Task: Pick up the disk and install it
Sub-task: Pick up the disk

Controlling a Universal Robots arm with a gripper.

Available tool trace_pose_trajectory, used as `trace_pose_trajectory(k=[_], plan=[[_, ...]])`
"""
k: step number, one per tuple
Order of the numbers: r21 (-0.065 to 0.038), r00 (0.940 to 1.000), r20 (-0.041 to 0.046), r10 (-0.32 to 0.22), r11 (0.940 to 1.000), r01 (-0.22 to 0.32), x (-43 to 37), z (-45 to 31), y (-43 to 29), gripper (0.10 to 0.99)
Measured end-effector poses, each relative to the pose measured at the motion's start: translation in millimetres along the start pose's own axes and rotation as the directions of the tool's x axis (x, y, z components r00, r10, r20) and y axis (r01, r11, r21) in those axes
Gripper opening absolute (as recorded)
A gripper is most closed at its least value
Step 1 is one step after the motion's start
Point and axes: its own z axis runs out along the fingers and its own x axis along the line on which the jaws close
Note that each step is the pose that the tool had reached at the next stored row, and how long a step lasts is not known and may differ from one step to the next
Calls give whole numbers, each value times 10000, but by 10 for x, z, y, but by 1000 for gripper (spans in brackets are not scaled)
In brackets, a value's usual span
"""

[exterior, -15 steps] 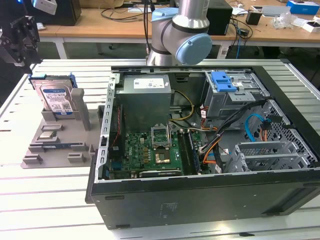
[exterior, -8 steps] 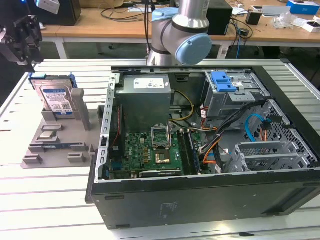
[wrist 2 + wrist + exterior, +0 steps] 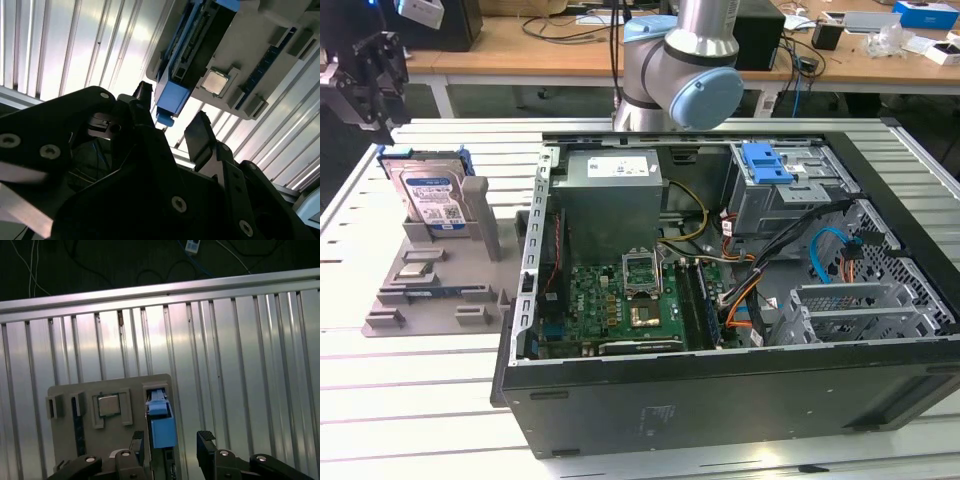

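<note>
Nearest the lens in both wrist views are the arm's black jaws. The two tips stand wide apart and hold nothing.

**Position of the task part**
- Beyond the gap between the tips lies the flat silver hard disk in its blue plastic bracket (image 3: 161,426), seen edge-on. In the first wrist view it appears closer to one tip than to the other.
- In the exterior view the disk (image 3: 432,195) stands upright with its printed label facing the camera. It sits in a slot of the grey plastic fixture plate (image 3: 440,295) at the exterior view's left.
- The jaws hang above the disk, apart from it.

**Surroundings**
- A square silver processor chip (image 3: 109,405) lies in a recess of the same plate, just beside the disk slot.
- The plate rests on the ribbed aluminium worktop (image 3: 240,365).
- At the exterior view's right lies the open black computer case (image 3: 720,410). Inside it are a grey metal drive cage with a blue latch (image 3: 767,165) and a large grey metal box with a white sticker (image 3: 610,190).

**Step in hand (judgement)**
This is the approach for pick-up, and the disk is not yet grasped. For a sound grip:
1. Centre the disk between the tips so that both meet it together.
2. Hold the opening wider than the disk's thickness.
3. Descend in line with the slot, without tilt.
4. Keep clear of the plate's upright supports and the chip.
</note>
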Motion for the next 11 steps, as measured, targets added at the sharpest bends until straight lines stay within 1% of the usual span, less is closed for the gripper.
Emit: trace_pose_trajectory(k=[2, 7, 11], plan=[[-1, 10000, -2, 0, 10000, 0, -3, 18, -6, 541], [0, 10000, -19, -52, 10000, 52, -3, 93, -20, 541], [-3, 9987, -67, -513, 9987, 513, 10, 126, -22, 541]])
